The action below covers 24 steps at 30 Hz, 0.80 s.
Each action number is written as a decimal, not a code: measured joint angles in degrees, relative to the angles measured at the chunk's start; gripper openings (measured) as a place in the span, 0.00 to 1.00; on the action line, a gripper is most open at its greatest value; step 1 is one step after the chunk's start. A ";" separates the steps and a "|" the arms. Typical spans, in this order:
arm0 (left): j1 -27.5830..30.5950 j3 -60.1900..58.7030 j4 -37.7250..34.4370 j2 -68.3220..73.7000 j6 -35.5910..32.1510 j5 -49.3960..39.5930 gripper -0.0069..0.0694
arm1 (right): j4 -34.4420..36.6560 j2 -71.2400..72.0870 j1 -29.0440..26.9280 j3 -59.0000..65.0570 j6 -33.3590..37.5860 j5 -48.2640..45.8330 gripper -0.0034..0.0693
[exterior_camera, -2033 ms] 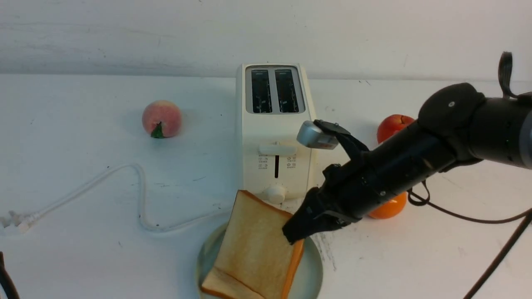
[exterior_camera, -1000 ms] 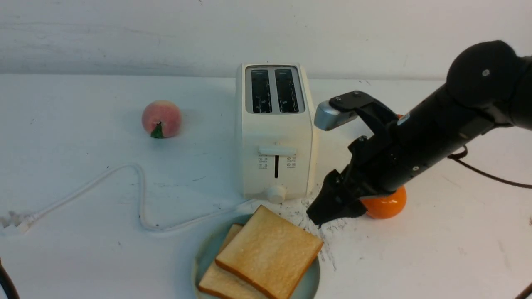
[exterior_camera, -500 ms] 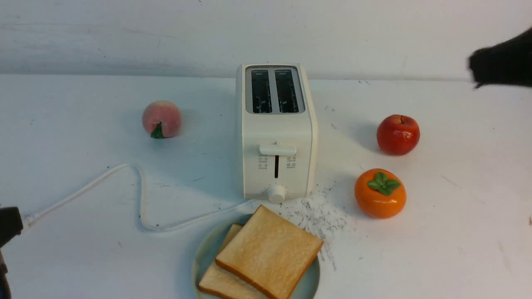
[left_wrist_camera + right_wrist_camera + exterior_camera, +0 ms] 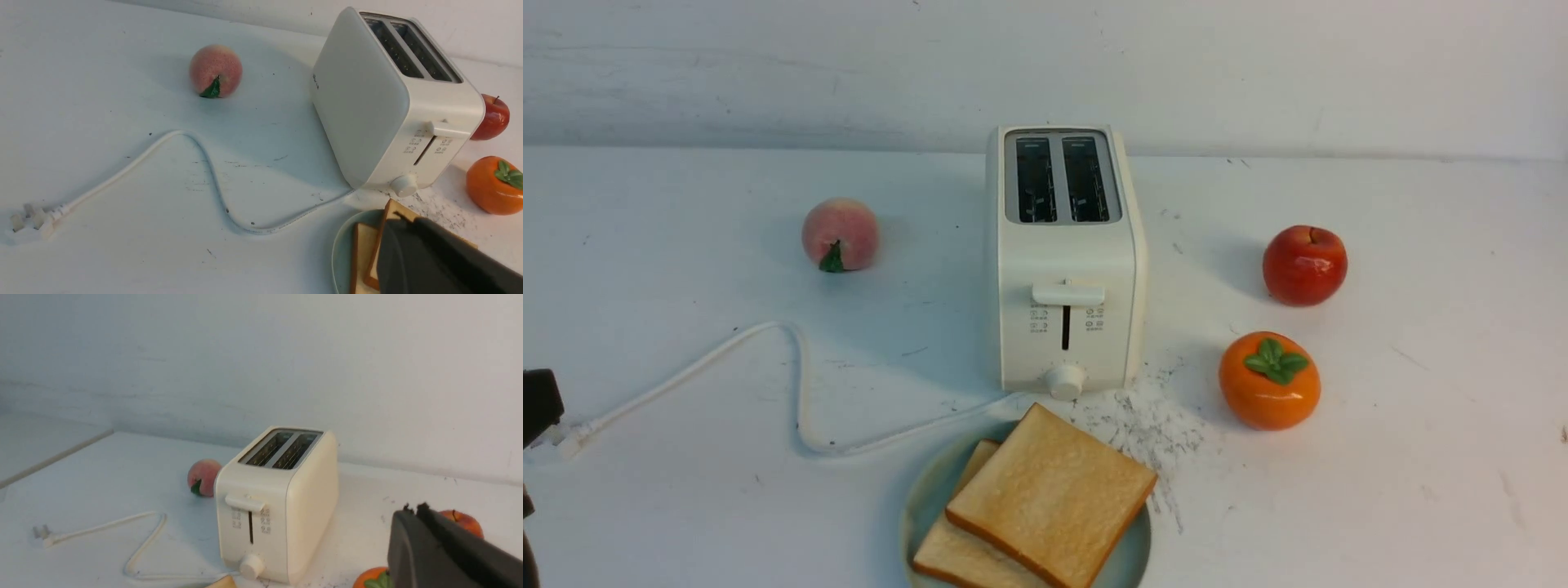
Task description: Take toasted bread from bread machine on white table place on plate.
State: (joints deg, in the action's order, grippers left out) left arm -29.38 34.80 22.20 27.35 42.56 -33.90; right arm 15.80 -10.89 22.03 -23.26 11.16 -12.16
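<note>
Two slices of toasted bread (image 4: 1049,494) lie flat on the plate (image 4: 913,510), the upper slice overlapping the lower one and turned at an angle to it, its right corner reaching the rim. The plate sits at the near edge of the tabletop (image 4: 1421,457), just in front of the bread machine (image 4: 1066,269), whose two slots stand empty and whose lever sits at the top of its track. A patch of dark specks (image 4: 1156,425) marks the surface between the plate and an orange persimmon-like fruit (image 4: 1269,380); a red apple (image 4: 1304,265) lies behind that fruit, both to the right of the machine. A peach (image 4: 840,233) rests to the machine's left, well apart. The white power cord (image 4: 768,347) loops from the machine's base leftward to its plug (image 4: 568,441), which lies loose on the tabletop. The left fingers (image 4: 408,253) are pressed together and hold nothing. The right fingers (image 4: 425,547) are likewise together and empty. Neither pair touches any object.
</note>
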 joint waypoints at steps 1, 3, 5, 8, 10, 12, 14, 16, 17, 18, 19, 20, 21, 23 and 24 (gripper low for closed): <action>0.00 0.00 0.13 0.00 0.00 0.20 0.07 | 0.00 0.93 0.00 2.67 -0.06 3.85 0.04; 0.00 0.00 0.13 0.00 0.00 0.27 0.07 | 0.05 2.38 0.00 7.29 -0.06 11.86 0.04; 0.00 0.00 0.13 0.00 0.00 0.22 0.07 | 0.05 2.64 0.00 9.79 -0.11 17.33 0.04; 0.00 0.00 0.13 0.00 0.00 0.22 0.07 | 0.19 2.82 0.00 11.64 -0.11 22.44 0.05; 0.00 0.00 0.13 0.00 0.00 0.22 0.07 | 0.24 2.82 0.00 12.05 -0.16 23.89 0.05; 0.00 0.00 0.13 0.00 0.00 0.22 0.07 | 0.30 2.82 0.00 12.05 -0.16 24.56 0.05; 0.00 0.00 0.13 0.00 0.00 0.22 0.07 | 0.30 2.82 0.00 12.05 -0.16 24.76 0.05; 0.00 0.00 0.13 0.00 0.00 0.22 0.07 | 0.30 2.82 0.00 12.05 -0.16 24.76 0.05; 0.00 0.00 0.13 0.00 0.00 0.22 0.07 | 0.35 2.82 0.00 12.05 -0.16 24.76 0.06; 0.00 0.00 0.13 0.00 0.00 0.22 0.07 | 0.40 2.82 0.00 12.05 -0.16 24.81 0.06; 0.00 0.00 0.13 0.00 0.00 0.22 0.07 | 0.40 2.82 0.00 12.05 -0.16 24.81 0.06; 0.00 0.00 0.13 0.00 0.00 0.22 0.07 | 0.40 2.82 0.00 12.05 -0.16 24.81 0.06; 0.00 0.00 0.13 0.00 0.00 0.22 0.07 | 0.40 2.82 0.00 12.05 -0.16 24.81 0.06; 0.00 0.00 0.13 0.00 0.00 0.22 0.07 | 0.40 2.82 0.00 12.05 -0.16 24.81 0.06; 0.00 0.00 0.13 0.00 0.00 0.22 0.07 | 0.40 2.82 0.00 12.05 -0.16 24.81 0.07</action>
State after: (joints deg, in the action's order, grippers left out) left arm -29.38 34.80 22.33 27.35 42.56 -33.69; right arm 16.20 -8.06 22.03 -11.21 11.00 12.65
